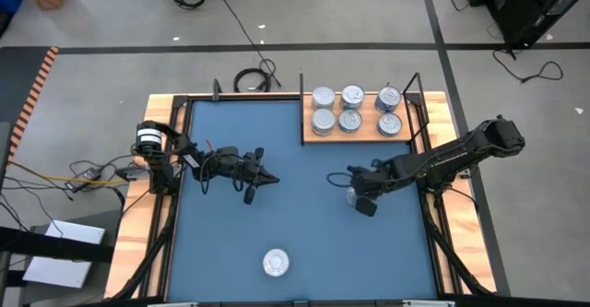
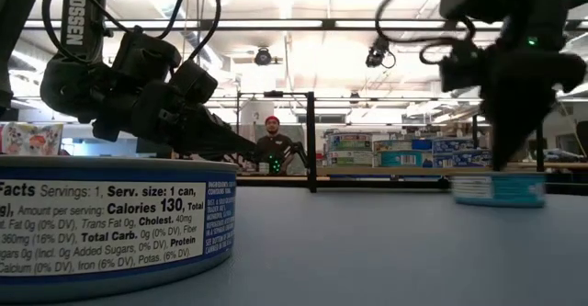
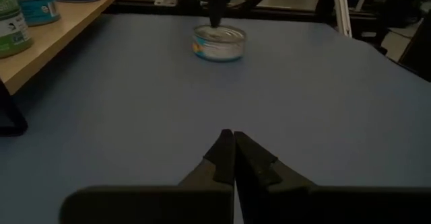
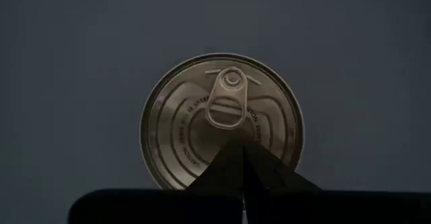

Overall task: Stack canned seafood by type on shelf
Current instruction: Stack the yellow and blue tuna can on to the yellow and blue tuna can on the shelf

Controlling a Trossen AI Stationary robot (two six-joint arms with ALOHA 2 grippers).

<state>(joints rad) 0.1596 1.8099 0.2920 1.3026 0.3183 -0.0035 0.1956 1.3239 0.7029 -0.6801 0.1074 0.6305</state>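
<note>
One tin (image 4: 222, 120) sits upright on the blue mat (image 1: 304, 196), directly under the right gripper (image 4: 242, 146). The gripper's fingers are pressed together, tips over the lid just short of the pull tab, holding nothing. Whether the tips touch the lid: cannot tell.

Beyond this gripper, at the mat's far edge, the wooden shelf (image 1: 364, 137) carries more than six tins (image 1: 350, 121) in three columns of two spots, lids up; some are stacked.

Left gripper (image 1: 273, 180) points across the mat toward the right gripper, fingers closed tight, empty, well apart from the tin.

A second loose tin (image 1: 276, 263) stands alone near the mat's front edge, away from both grippers.

A person (image 2: 273, 141) is seen in the room behind.
</note>
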